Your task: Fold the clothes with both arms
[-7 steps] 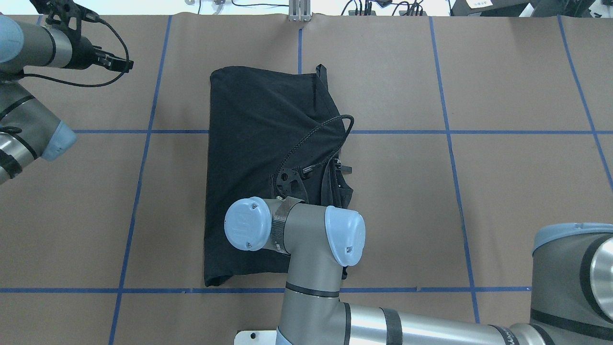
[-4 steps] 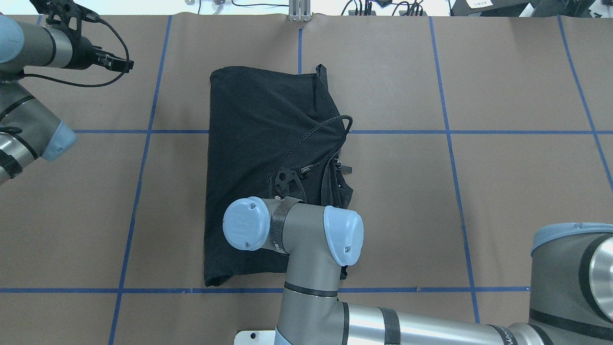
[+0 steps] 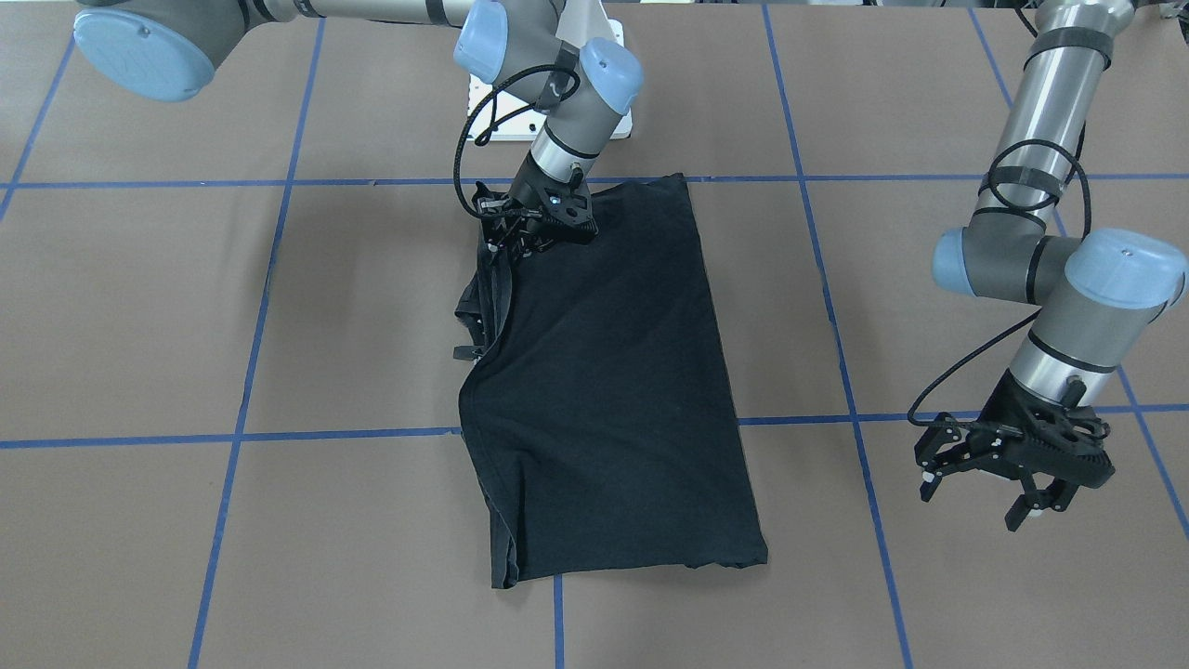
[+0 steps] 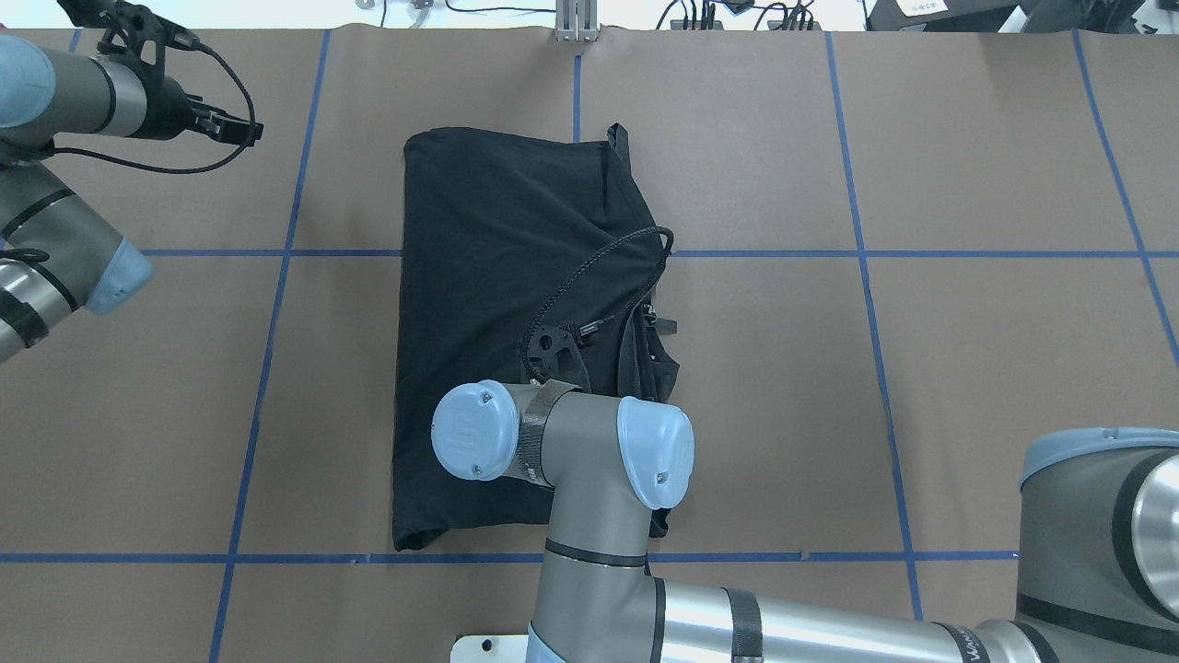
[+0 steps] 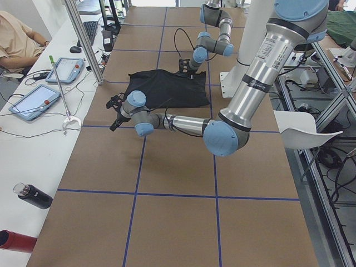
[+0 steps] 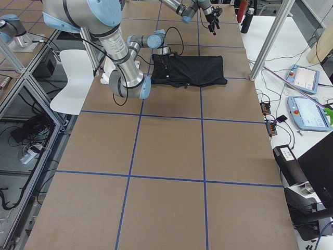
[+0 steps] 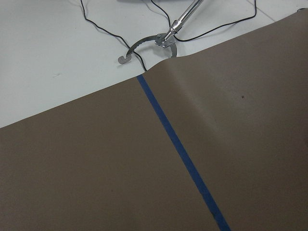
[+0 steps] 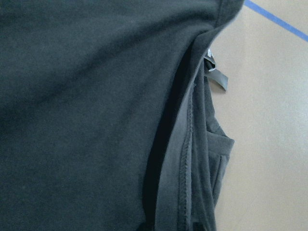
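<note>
The black T-shirt (image 3: 604, 372) lies folded lengthwise in a long strip mid-table, print hidden; it also shows in the overhead view (image 4: 488, 276). My right gripper (image 3: 520, 240) is down on the shirt's bunched edge near the robot's side, and the fabric (image 3: 485, 279) rises to it, and it is partly open, closing on the cloth. In the overhead view my own wrist hides its fingers. The right wrist view shows folded layers and a seam (image 8: 185, 159). My left gripper (image 3: 980, 492) is open and empty above bare paper, well off the shirt, near the far left corner (image 4: 241, 127).
Brown paper with blue tape lines (image 4: 276, 253) covers the table. The white pedestal base (image 3: 492, 111) stands by the shirt's near end. A metal hook tool (image 7: 159, 41) and cables lie on the white surface beyond the paper's far edge. Tablets (image 5: 33, 100) and bottles (image 5: 33, 196) sit on the side bench.
My left gripper has barely moved in the overhead view. My right wrist has shifted a little. The shirt looks unchanged.
</note>
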You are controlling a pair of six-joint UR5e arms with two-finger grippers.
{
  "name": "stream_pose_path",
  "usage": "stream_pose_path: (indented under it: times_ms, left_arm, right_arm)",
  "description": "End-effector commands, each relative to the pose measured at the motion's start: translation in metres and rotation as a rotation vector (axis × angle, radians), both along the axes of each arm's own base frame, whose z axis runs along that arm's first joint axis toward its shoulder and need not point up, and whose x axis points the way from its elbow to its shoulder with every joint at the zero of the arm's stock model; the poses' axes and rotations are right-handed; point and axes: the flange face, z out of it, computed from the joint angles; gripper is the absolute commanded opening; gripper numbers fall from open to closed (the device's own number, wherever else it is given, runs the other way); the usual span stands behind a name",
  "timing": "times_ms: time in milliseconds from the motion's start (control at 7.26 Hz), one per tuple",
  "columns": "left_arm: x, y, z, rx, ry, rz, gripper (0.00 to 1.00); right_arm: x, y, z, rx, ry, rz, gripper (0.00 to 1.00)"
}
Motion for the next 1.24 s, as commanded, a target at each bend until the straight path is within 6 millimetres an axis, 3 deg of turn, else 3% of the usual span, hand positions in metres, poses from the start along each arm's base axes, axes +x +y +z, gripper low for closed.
stream_pose_path:
  times_ms: [0,551,826,964,1101]
  left_arm:
    - [0.000,0.000,0.000,0.000,0.000,0.001,1.00]
    - [0.001,0.001,-0.001,0.001,0.002,0.001,1.00]
    - [0.001,0.001,-0.001,0.001,0.002,0.001,1.00]
    - [0.001,0.001,-0.002,0.001,0.004,0.001,1.00]
    - [0.001,0.001,-0.003,-0.002,0.008,-0.002,1.00]
  right_arm:
    - [0.002,0.000,0.002,0.008,0.010,-0.006,0.16]
    - [0.017,0.000,0.005,0.007,0.033,-0.016,0.10]
    - [0.053,0.011,0.026,0.008,0.035,-0.017,0.08]
    - [0.060,0.016,0.044,0.015,0.052,-0.019,0.08]
    - [0.061,0.018,0.046,0.028,0.056,-0.020,0.15]
